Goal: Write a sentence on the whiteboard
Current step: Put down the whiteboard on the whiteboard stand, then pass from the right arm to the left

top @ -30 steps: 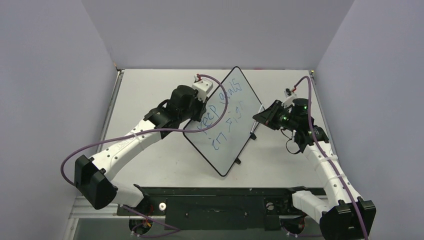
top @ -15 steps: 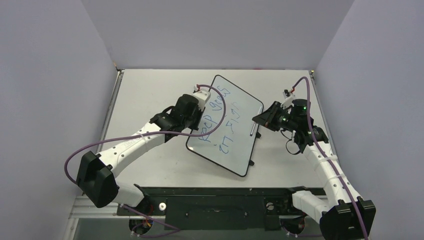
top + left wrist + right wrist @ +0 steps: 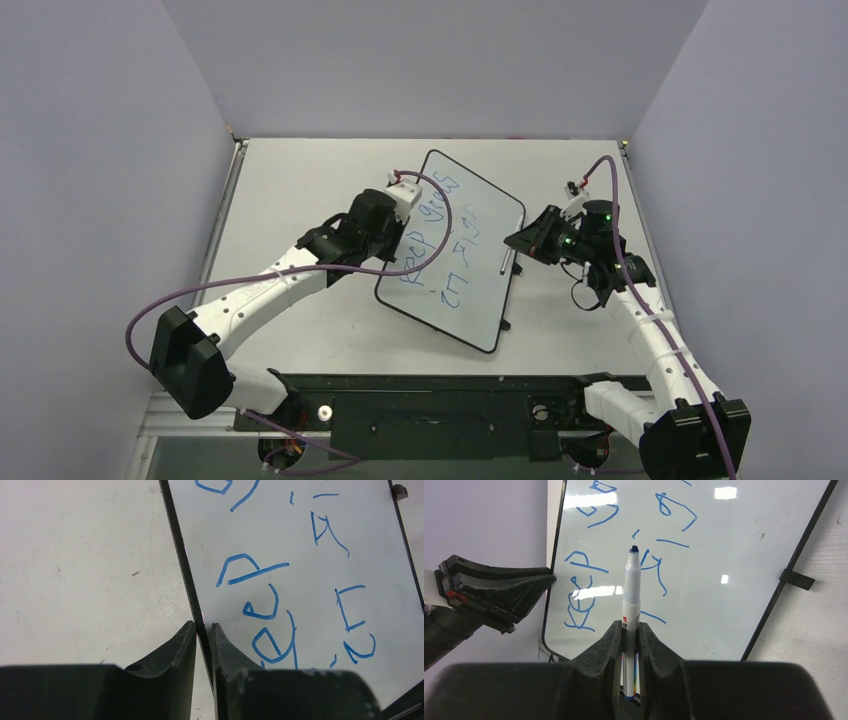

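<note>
Bright, even light; glare patches on whiteboard (image 3: 709, 587)

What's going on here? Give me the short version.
The left tool is shut on the thin black rim of the large glossy white whiteboard, holding it by one edge. The right tool grips a white marker pen with its dark tip bared and aimed at the board. Uneven blue handwritten lettering already runs in two lines across it. Whether the tip touches the surface cannot be told.
</note>
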